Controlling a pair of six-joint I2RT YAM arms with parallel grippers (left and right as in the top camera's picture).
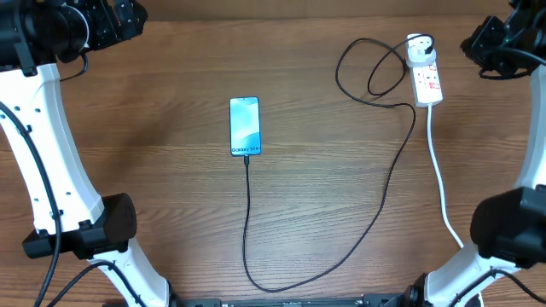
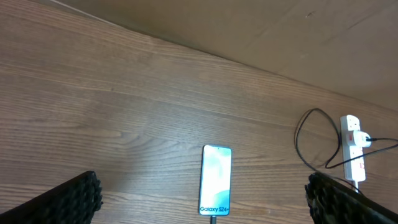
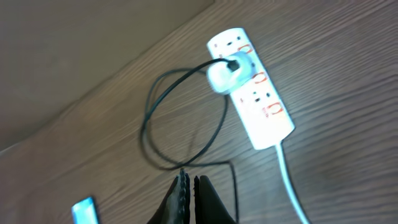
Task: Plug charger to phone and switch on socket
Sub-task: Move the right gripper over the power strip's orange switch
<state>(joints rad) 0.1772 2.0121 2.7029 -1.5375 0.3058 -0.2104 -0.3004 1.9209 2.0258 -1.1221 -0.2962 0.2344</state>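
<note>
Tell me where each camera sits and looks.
Overhead: above the table, straight down on phone, charger, socket; both arms at edges.
Left wrist: on the left arm, facing the phone; open left fingers in the corners.
Right wrist: on the right arm, looking down at the socket; shut right fingers below.
Socket shows in all three.

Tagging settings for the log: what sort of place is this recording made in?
Probably an indoor robot test bench: a wood-grain table, white robot arms at both sides, and a phone and power strip laid out on it.
</note>
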